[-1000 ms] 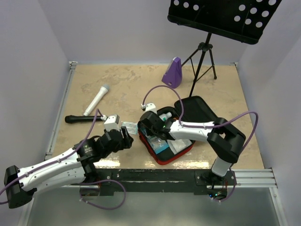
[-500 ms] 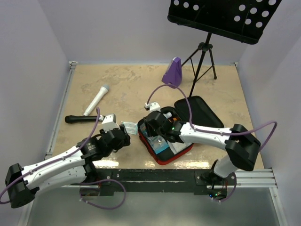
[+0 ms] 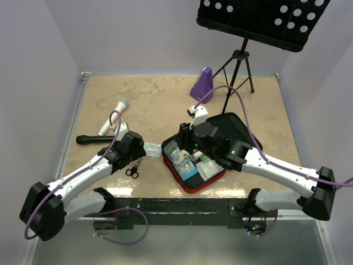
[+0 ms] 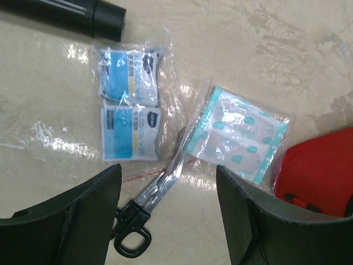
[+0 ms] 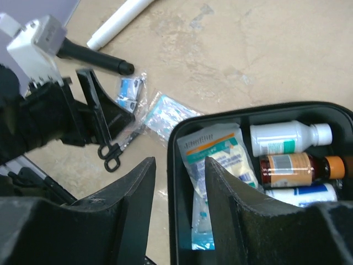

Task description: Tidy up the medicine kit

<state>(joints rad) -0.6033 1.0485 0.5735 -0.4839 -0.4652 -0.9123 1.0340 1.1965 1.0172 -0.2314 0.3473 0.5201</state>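
The medicine kit (image 3: 190,185) lies open at the front middle, red rim around a black tray, its black lid (image 3: 237,130) folded back to the right. Inside it are a gauze packet (image 5: 215,154), a white bottle (image 5: 287,138) and an amber bottle (image 5: 298,168). My right gripper (image 3: 185,141) hovers open over the kit's left wall (image 5: 174,193), holding nothing. My left gripper (image 4: 168,168) stands open above black-handled scissors (image 4: 149,204) lying on the table. Beside the scissors lie blue packets (image 4: 129,110) and a plaster packet (image 4: 240,132), with the kit's red corner (image 4: 320,165) just right of them.
A black microphone (image 3: 91,139) and a white microphone (image 3: 114,116) lie at the left. A purple metronome (image 3: 203,85) and a music stand (image 3: 237,66) are at the back. Walls close in the table on three sides.
My left arm has swung back and left, and the scissors now lie uncovered on the table. My right arm has drawn back from inside the kit. Both pairs of jaws have widened.
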